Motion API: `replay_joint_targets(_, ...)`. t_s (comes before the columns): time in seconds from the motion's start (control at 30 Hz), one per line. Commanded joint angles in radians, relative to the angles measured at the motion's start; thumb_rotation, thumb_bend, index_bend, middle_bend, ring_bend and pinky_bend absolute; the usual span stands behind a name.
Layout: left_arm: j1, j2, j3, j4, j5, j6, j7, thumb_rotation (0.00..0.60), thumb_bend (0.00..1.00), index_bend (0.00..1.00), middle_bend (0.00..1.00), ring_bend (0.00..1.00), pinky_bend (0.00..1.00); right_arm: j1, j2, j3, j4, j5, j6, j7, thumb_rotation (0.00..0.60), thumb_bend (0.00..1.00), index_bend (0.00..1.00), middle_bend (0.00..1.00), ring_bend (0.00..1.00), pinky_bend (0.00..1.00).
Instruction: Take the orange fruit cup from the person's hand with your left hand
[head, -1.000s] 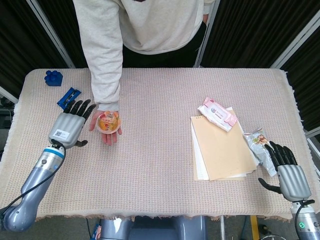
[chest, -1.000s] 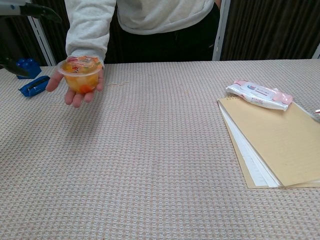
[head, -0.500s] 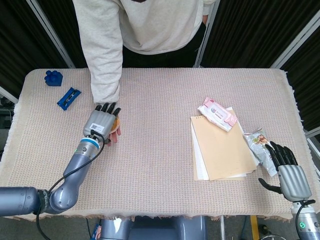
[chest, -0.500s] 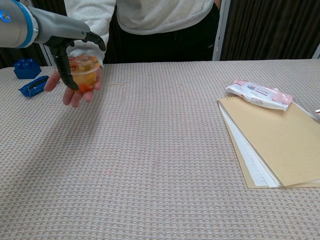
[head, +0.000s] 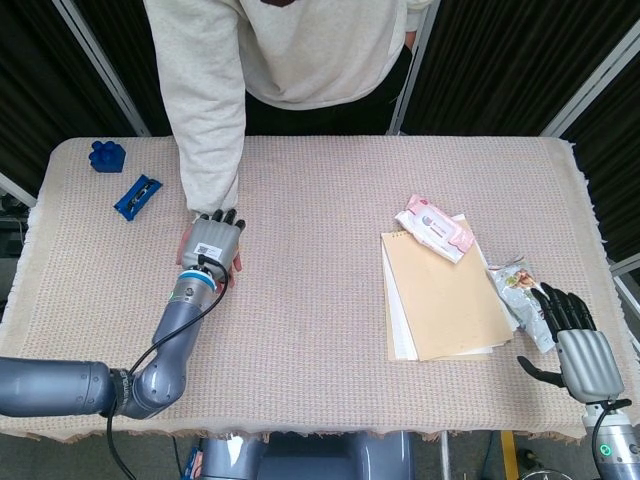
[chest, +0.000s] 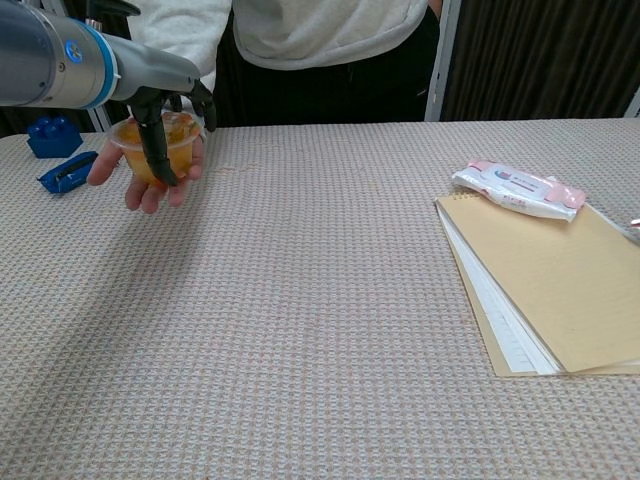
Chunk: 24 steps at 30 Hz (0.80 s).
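Observation:
The orange fruit cup (chest: 130, 152) sits on the person's upturned palm (chest: 142, 190) at the table's far left. My left hand (chest: 160, 100) comes over the cup from above, its thumb lying across the cup's front wall and its fingers curled down behind it, so it grips the cup. From the head view my left hand (head: 215, 240) hides the cup completely, and only the edge of the person's hand (head: 185, 243) shows beside it. Near the front right corner my right hand (head: 580, 345) hovers, fingers spread and holding nothing.
A blue brick (head: 105, 153) and a flat blue piece (head: 137, 195) lie at the far left. A tan notebook (head: 440, 295) with a pink pack (head: 435, 228) on it lies right of centre, and a snack packet (head: 515, 285) lies by my right hand.
My left hand swung in from the left onto the cup. Its thumb has now shifted from the cup's left side across its front. The right hand has stayed still.

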Motion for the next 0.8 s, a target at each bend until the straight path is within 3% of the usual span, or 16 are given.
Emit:
replay_joint_targets(0.03, -0.008, -0.013, 0.003, 0.003, 0.001, 0.015, -0.013, 0.600, 0.42, 0.53, 0.42, 0.40, 0.44, 0.000, 0.000, 0.000, 0.000, 0.001, 0.000, 0.000, 0.600, 0.12, 0.00, 0.00, 0.00, 0.00)
replay_joint_targets(0.13, -0.001, -0.021, 0.008, -0.001, 0.048, 0.033, -0.045, 0.600, 0.49, 0.63, 0.51, 0.47, 0.49, 0.000, 0.000, 0.000, 0.000, 0.001, -0.001, -0.002, 0.600, 0.12, 0.00, 0.00, 0.00, 0.00)
replay_joint_targets(0.33, 0.033, -0.031, 0.021, -0.031, 0.199, 0.067, -0.148, 0.600, 0.59, 0.74, 0.60, 0.54, 0.54, 0.000, -0.001, 0.001, -0.003, 0.004, -0.001, -0.009, 0.600, 0.12, 0.00, 0.00, 0.00, 0.00)
replay_joint_targets(0.63, 0.094, 0.047, 0.054, -0.162, 0.366, 0.106, -0.227, 0.600, 0.59, 0.76, 0.61, 0.55, 0.55, -0.001, 0.000, 0.002, -0.003, 0.009, -0.003, -0.010, 0.600, 0.12, 0.00, 0.00, 0.00, 0.00)
replay_joint_targets(0.73, 0.142, 0.120, 0.106, -0.254, 0.468, 0.118, -0.249, 0.600, 0.59, 0.76, 0.61, 0.55, 0.55, -0.002, 0.001, 0.002, -0.004, 0.010, -0.002, -0.011, 0.600, 0.12, 0.00, 0.00, 0.00, 0.00)
replay_joint_targets(0.8, 0.193, 0.195, 0.175, -0.319, 0.583, 0.120, -0.263, 0.600, 0.59, 0.76, 0.61, 0.55, 0.55, -0.003, 0.001, 0.002, -0.002, 0.008, 0.001, -0.020, 0.600, 0.12, 0.00, 0.00, 0.00, 0.00)
